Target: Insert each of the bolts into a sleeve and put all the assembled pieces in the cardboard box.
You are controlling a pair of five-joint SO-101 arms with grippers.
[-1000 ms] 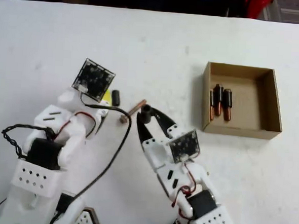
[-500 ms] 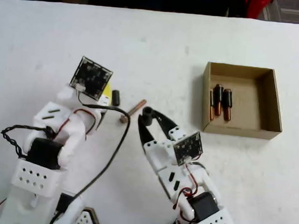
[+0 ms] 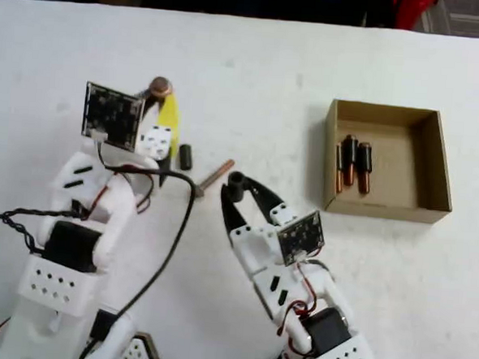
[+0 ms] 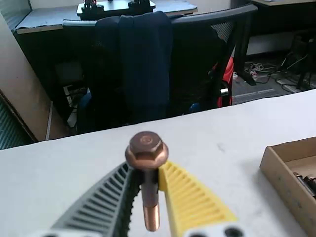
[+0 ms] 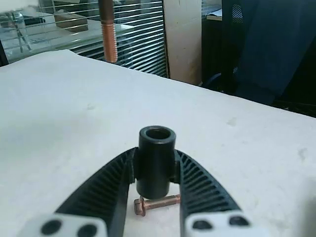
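My left gripper is raised above the table and shut on a copper bolt, which stands head up between the grey and yellow fingers. My right gripper is shut on a black sleeve, held upright with its bore open at the top. The held bolt's threaded tip hangs some way beyond the sleeve in the right wrist view. A second bolt lies on the table just left of the held sleeve. A spare sleeve lies near the left arm.
The cardboard box sits to the right of both arms and holds three assembled pieces along its left side. A black cable trails from the left arm across the table between the arms.
The left gripper has risen from the table and tipped upward with the bolt now showing in it. The right gripper with its sleeve shifted only slightly.
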